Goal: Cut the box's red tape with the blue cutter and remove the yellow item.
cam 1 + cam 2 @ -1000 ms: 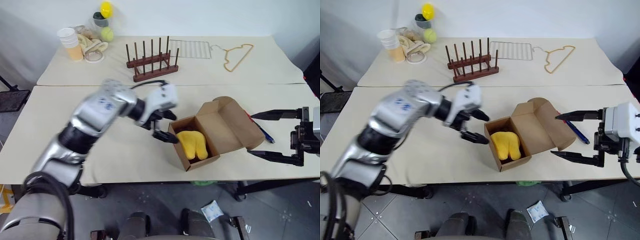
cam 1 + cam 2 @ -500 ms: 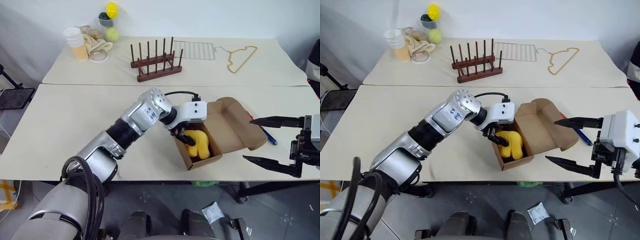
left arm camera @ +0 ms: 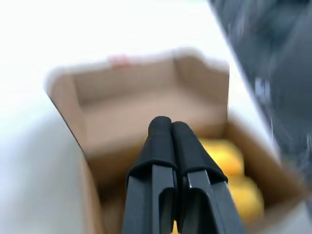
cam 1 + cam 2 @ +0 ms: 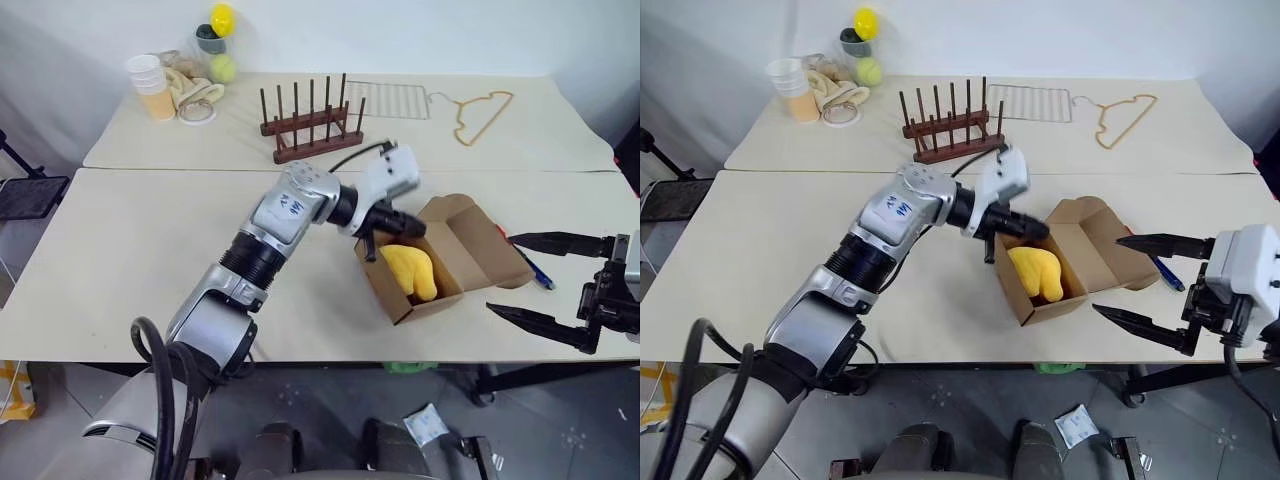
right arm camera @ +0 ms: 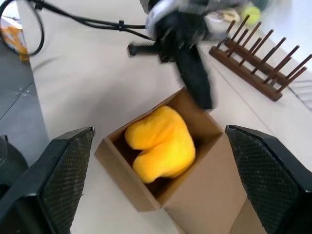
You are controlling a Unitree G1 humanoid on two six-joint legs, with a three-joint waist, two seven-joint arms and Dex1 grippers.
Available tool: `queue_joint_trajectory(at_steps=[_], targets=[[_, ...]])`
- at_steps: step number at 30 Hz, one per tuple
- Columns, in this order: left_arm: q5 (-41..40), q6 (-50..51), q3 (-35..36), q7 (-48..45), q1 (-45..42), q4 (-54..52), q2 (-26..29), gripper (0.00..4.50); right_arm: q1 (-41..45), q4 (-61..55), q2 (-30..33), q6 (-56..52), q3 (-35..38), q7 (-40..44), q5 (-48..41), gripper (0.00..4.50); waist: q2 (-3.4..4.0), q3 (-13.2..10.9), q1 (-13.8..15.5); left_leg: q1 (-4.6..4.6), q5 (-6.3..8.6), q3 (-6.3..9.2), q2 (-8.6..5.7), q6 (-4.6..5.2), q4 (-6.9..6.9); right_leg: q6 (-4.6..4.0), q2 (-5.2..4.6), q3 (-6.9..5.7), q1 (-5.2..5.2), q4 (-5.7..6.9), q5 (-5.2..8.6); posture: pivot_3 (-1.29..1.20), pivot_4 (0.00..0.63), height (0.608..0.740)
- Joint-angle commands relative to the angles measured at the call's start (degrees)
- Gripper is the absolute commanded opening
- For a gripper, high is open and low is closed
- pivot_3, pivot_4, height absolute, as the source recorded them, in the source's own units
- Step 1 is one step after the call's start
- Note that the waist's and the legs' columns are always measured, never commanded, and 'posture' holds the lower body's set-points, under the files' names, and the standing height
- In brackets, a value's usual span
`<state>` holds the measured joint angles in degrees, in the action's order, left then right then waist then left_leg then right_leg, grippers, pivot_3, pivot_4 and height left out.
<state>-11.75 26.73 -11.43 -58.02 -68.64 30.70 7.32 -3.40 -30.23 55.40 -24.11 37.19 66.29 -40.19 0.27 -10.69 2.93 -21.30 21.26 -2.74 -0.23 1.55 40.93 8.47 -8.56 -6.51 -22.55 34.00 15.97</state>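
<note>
Presently the yellow item point(image 4: 1036, 273) lies inside the box point(image 4: 1060, 262), leaning toward the wall nearer the robot, with nothing gripping it. The box stands open near the front edge of the surface point(image 4: 790, 230), its lid flap folded back to the robot's right. A trace of red tape point(image 3: 119, 60) shows at the rim of the far flap in the left wrist view; the seam is parted, so I judge the cutting step complete. The cutter point(image 4: 1158, 270) lies on the surface just beyond the lid flap, partly hidden behind the right gripper's upper finger.

The left gripper point(image 4: 1032, 229) is at the box's rear left corner, above the item and apart from it. Its jaws are pressed together on nothing: the left wrist view shows the two fingers point(image 3: 161, 146) touching along their length, with the item below and beyond them. The grasp has therefore not taken hold.

The right gripper point(image 4: 1150, 285) hangs off the robot's right of the box, jaws spread wide and empty.

Remaining, in my judgement: reopen the left jaws, lower them round the item, close and lift it clear. Risk noted: closed jaws may only push the soft item deeper or shift the light box.
</note>
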Motion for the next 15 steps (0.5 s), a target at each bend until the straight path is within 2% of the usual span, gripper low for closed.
queue_joint_trajectory(at_steps=[1, 3, 6, 8, 11, 14, 15], targets=[[-10.01, -1.87, 12.42, 0.49, 3.41, -3.55, 1.22, 0.03, 1.95, 1.07, -0.80, 2.12, -2.00, -1.01, 0.11, 4.50, 0.01, 0.01, -0.33, 0.03, 0.00, -0.01, 0.00, 0.00, -0.02, 0.00, 0.00, 0.00, 0.00, 0.01, 0.00, 0.00, 0.150, 0.740], [-10.36, -0.73, 13.53, 0.87, 5.20, -4.89, 2.93, 0.03, 2.48, 1.70, -0.75, 2.53, -2.87, -0.94, 0.23, 4.50, 0.02, 0.01, -0.66, 0.08, 0.00, 0.08, 0.03, -0.01, -0.06, 0.00, 0.01, 0.00, 0.00, 0.03, 0.00, 0.00, 0.150, 0.740], [-5.33, 2.12, 6.58, -2.34, 8.03, -7.14, 7.97, 0.03, 3.43, 3.41, -0.06, 2.93, -4.03, -0.04, 0.34, 4.50, 0.03, 0.02, -0.66, 0.08, 0.00, -0.01, 0.00, -0.01, -0.05, 0.00, 0.02, -0.02, 0.00, 0.06, 0.00, 0.00, 0.150, 0.740], [-1.87, 0.23, 2.08, -3.18, 8.61, -8.20, 9.24, 0.03, 4.62, 4.57, 0.70, 2.95, -5.09, 0.39, 0.66, 4.50, 0.02, 0.01, 0.02, 0.04, 0.00, -0.02, -0.04, -0.01, 0.00, 0.01, 0.01, -0.02, 0.02, 0.04, 0.00, 0.00, 0.150, 0.740], [0.11, 1.46, -4.62, -7.31, 8.17, -12.88, 9.65, 0.58, 6.03, 5.57, 1.82, 2.28, -5.91, 0.84, 0.57, 4.50, 0.00, 0.00, 1.07, -0.07, 0.00, 0.02, -0.09, 0.00, 0.13, 0.05, -0.01, -0.02, 0.03, -0.01, -0.03, 0.00, 0.150, 0.740], [1.63, 6.52, -10.01, -9.33, 7.04, -17.07, 10.09, 1.50, 6.30, 5.67, 2.45, 2.25, -5.60, 1.60, 0.31, 4.50, 0.00, 0.00, 1.36, -0.13, 0.01, 0.04, -0.08, 0.01, 0.13, 0.06, 0.00, -0.02, 0.02, -0.08, -0.03, 0.00, 0.150, 0.740], [3.65, 5.13, -12.20, -8.84, 7.05, -17.79, 9.85, 1.77, 5.98, 5.34, 2.50, 2.13, -5.29, 1.93, 0.10, 4.50, 0.01, 0.00, 1.29, -0.14, 0.01, 0.03, -0.08, 0.01, 0.12, 0.06, 0.00, -0.02, 0.02, -0.08, -0.03, 0.00, 0.150, 0.740]])
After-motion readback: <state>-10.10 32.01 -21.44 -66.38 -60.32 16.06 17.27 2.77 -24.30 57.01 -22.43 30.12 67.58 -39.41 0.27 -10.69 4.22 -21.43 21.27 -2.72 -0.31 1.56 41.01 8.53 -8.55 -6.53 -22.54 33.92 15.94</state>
